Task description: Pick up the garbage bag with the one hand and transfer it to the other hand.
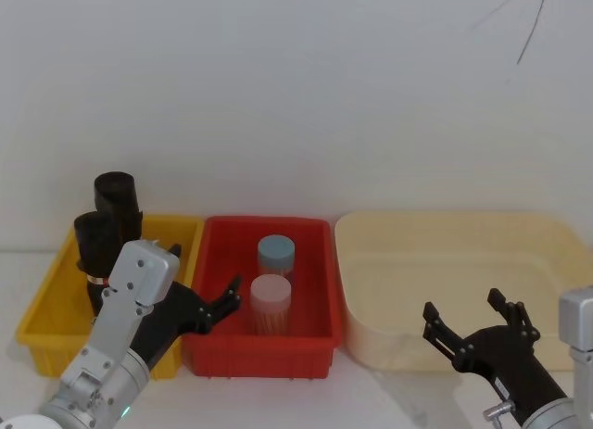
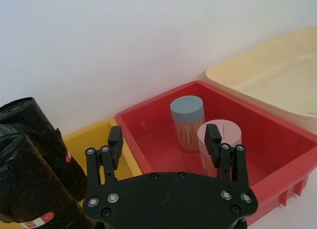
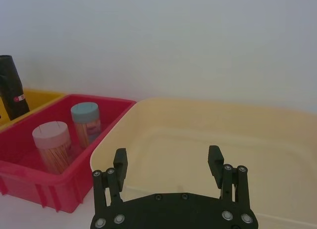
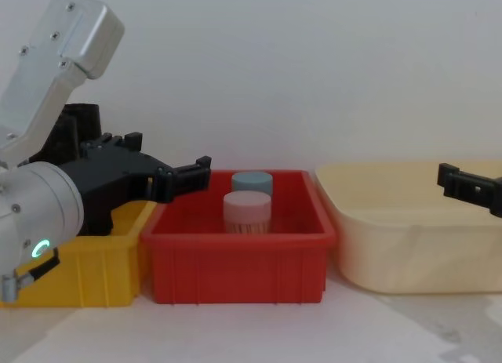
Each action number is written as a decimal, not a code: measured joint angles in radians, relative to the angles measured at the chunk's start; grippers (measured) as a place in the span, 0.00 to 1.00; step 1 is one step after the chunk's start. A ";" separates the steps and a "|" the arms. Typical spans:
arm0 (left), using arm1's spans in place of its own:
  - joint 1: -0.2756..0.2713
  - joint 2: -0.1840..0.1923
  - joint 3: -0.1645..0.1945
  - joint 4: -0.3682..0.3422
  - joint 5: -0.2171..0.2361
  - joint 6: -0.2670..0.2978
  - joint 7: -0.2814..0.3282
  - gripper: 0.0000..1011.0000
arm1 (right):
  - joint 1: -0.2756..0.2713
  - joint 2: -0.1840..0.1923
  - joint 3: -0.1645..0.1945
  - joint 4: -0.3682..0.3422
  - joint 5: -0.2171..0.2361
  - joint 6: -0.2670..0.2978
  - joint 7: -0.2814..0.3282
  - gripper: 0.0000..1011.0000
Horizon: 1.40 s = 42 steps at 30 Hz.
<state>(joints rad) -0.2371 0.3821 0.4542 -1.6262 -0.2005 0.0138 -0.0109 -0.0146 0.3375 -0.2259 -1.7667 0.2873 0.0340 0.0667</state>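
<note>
The left hand [image 2: 164, 137], opened wide, hangs near the garbage bag [image 1: 91, 248] standing in the yellow bin [image 1: 42, 322] at the counter's [image 1: 371, 397] far edge; the right hand [image 1: 463, 306] is wide too.

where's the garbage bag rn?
Head view: the garbage bag stands in the yellow bin on the robot's left, in front of the slimmer black roll, with the open left gripper just to its right.
</note>
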 joint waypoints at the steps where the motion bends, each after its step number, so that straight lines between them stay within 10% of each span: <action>1: 0.000 0.000 0.000 0.000 0.000 0.000 0.000 0.99 | 0.000 0.000 0.000 0.000 0.000 0.000 0.000 0.99; 42: -0.042 -0.006 -0.001 -0.003 -0.004 0.027 -0.031 0.99 | 0.023 0.007 0.003 -0.008 0.007 0.003 0.030 0.99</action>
<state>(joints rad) -0.2788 0.3765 0.4527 -1.6287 -0.2050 0.0407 -0.0416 0.0084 0.3442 -0.2233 -1.7748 0.2944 0.0371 0.0969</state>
